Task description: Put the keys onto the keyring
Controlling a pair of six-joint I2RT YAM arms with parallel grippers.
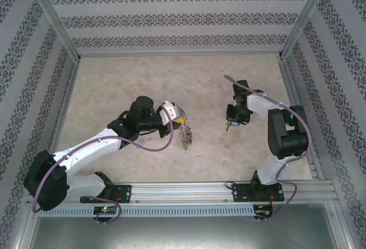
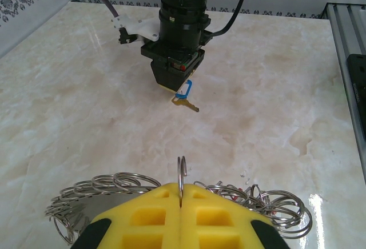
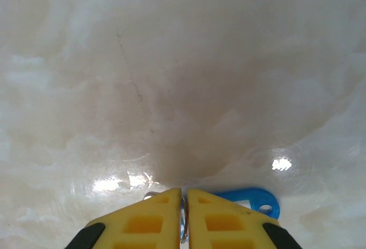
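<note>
From my remote seat I saw a pale, marble-patterned table [image 1: 143, 83], glossy enough to throw back bright spots of light. Walls [image 1: 171, 20] papered in grey floral stripes closed it in on three sides. Bare aluminium posts [image 1: 53, 17] stood at the corners, and a slotted aluminium rail [image 1: 183, 195] ran along the near edge.

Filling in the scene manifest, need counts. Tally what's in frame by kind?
Grippers: 2, the left gripper shut on a loop of the keyring, the right gripper part open at the blue-headed key
Keyring: 1
Blue-headed key: 1
Pink-tagged key: 1
Total: 5
Red bits show among the keyring's loops, too small to count as keys.
</note>
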